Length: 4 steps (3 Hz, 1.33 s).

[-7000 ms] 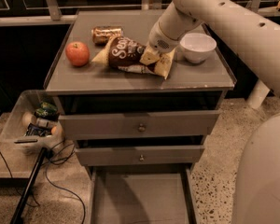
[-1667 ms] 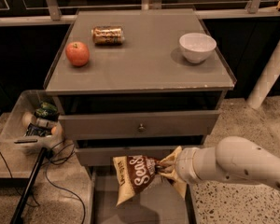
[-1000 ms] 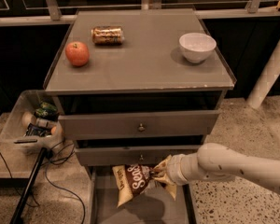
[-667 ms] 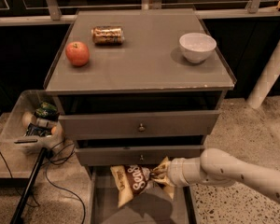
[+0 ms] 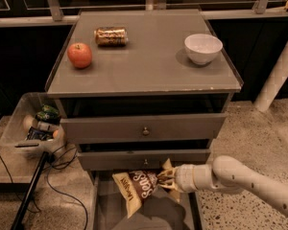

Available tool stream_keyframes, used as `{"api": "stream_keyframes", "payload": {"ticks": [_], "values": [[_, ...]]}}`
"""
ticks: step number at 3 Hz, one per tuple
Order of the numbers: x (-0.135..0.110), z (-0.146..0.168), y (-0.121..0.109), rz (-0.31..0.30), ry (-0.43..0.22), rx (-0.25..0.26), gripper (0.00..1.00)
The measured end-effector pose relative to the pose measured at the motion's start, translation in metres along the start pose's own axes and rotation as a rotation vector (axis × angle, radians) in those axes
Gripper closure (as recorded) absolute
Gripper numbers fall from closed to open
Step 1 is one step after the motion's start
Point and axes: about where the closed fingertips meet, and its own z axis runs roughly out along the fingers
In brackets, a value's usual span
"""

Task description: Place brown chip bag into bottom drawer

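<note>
Brown crinkly chip bag with white lettering hangs tilted, low over the open grey bottom drawer, close enough to drop in cleanly. On its right, the cream two-finger gripper pinches the bag's pale yellow end, reaching in from the right.

The brown chip bag has left the surface (it lay near the apple) and now hangs tilted over the bottom drawer, its end pinched in the tool, which came down with it.
</note>
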Motion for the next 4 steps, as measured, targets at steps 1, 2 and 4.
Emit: {"api": "stream_keyframes", "payload": {"ticks": [1,2,4], "values": [[0.000,0.000,0.000,0.000,0.000,0.000,1.00],[0.009,0.017,0.004,0.004,0.032,-0.026,1.00],[0.119,0.104,0.049,0.153,0.182,-0.137,1.00]]}}
